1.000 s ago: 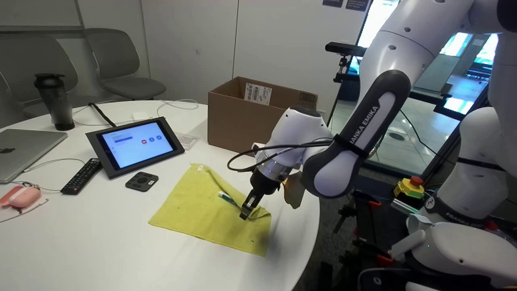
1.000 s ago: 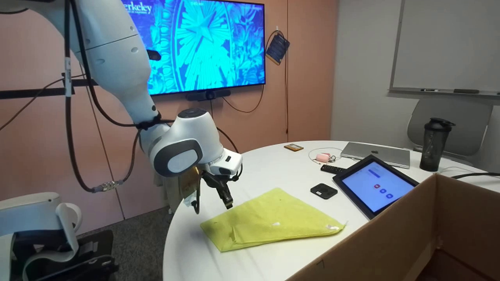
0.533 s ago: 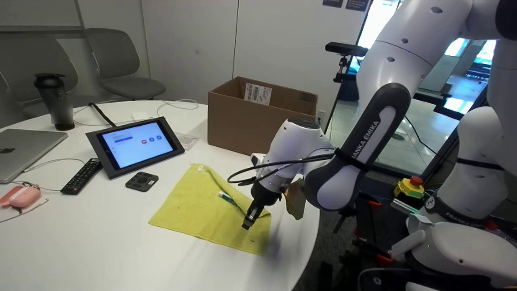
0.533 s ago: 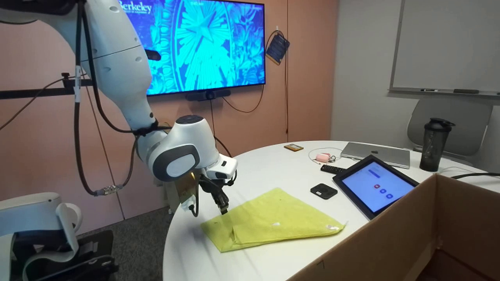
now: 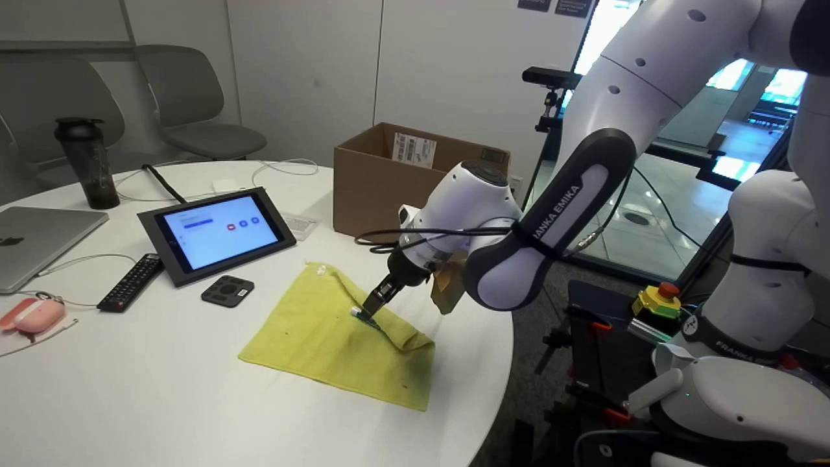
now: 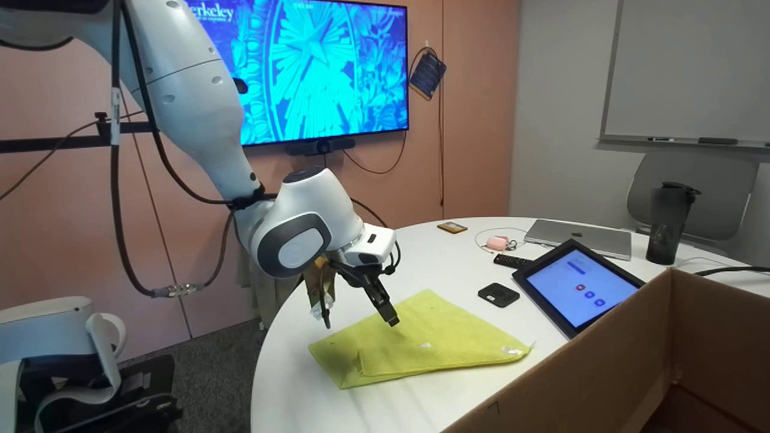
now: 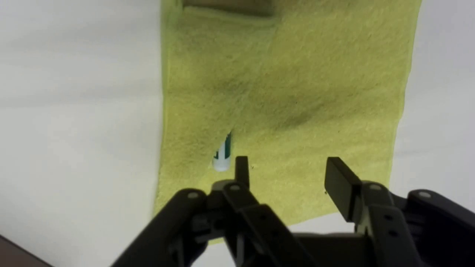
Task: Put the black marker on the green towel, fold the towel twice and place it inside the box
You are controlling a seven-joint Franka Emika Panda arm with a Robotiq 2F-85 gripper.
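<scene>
The green towel [image 5: 305, 350] lies on the white table with one edge folded over; it also shows in an exterior view [image 6: 445, 319] and the wrist view [image 7: 334, 81]. The black marker [image 7: 222, 157] shows as a white and dark-green end poking out from under the folded strip; the rest is hidden. It also shows in an exterior view [image 5: 356, 312], partly behind the fingertips. My gripper [image 7: 287, 165] is open and empty over the towel, the marker just outside its left finger; it also shows in both exterior views [image 5: 371, 307] [image 6: 391, 319]. The box [image 5: 382, 201] stands open beyond the towel, also [image 6: 577, 373].
A tablet on a stand [image 5: 220, 227], a black puck-like device [image 5: 227, 291], a remote [image 5: 131, 283], a pink earbud case [image 5: 39, 316], a laptop [image 5: 45, 240] and a dark bottle [image 5: 91, 165] share the table. The table's rounded edge [image 5: 499, 389] is near the towel.
My gripper dips slightly toward the towel's near edge, then moves over the towel to beside the marker. The towel, marker and box have not visibly moved.
</scene>
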